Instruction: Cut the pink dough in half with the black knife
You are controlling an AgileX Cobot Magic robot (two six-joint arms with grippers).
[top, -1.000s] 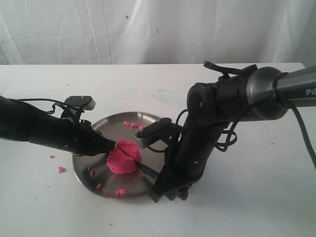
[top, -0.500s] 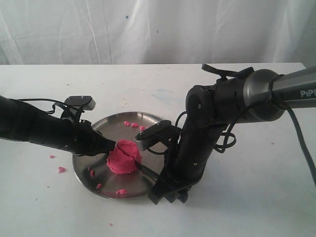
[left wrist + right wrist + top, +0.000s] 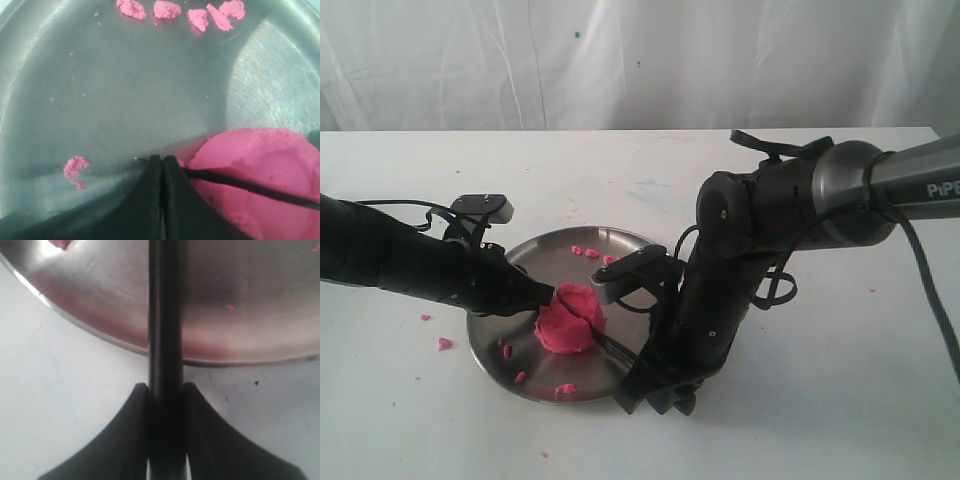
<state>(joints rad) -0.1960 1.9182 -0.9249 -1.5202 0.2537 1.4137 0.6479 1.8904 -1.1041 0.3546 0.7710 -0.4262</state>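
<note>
The pink dough (image 3: 570,318) (image 3: 260,165) is a round mound on the steel plate (image 3: 610,245) (image 3: 125,90) (image 3: 240,315). The black knife (image 3: 615,343) (image 3: 240,182) (image 3: 165,315) lies across the top of the dough, its blade sunk into a groove. My right gripper (image 3: 638,368) (image 3: 165,386) is shut on the knife's handle, just outside the plate's near rim. My left gripper (image 3: 548,293) (image 3: 162,159) is shut at the dough's left side. Its fingertips sit over the blade's tip end, and the tip pokes out past them.
Pink crumbs lie on the plate's far side (image 3: 590,252) (image 3: 170,9) and near rim (image 3: 565,388), and one lies close to my left gripper (image 3: 75,167). More crumbs dot the white table (image 3: 445,343) left of the plate. A white curtain hangs behind the table.
My right arm has shifted slightly down and towards the table's front left, taking the knife handle with it. The left arm and the dough look unchanged.
</note>
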